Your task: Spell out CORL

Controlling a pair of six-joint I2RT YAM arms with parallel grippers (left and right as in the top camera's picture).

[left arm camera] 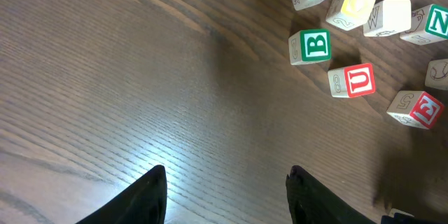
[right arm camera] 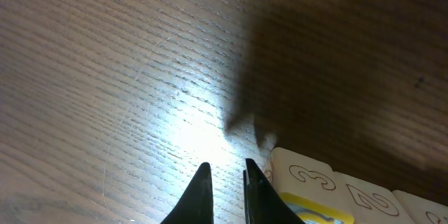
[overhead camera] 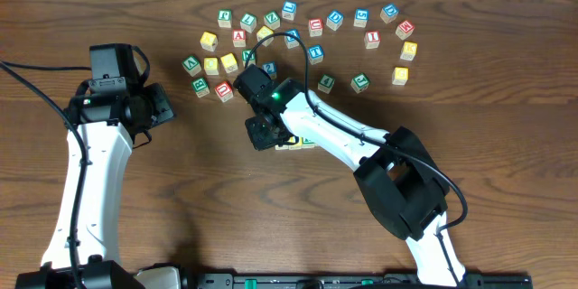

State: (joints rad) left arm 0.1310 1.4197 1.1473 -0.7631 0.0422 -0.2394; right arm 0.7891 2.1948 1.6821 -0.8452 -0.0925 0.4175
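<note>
Right gripper nearly pressed together, empty, arm stretched to table centre beside yellow-topped cube; left gripper spread, hovering.

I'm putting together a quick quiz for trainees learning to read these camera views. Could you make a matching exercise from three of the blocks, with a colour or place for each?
Things:
1. B block
2. U block
3. block with a 3 on its side

Matches:
a. red frame
b. right beside the right fingers
c. green frame

Pairs: 1-c; 2-a; 3-b
</note>
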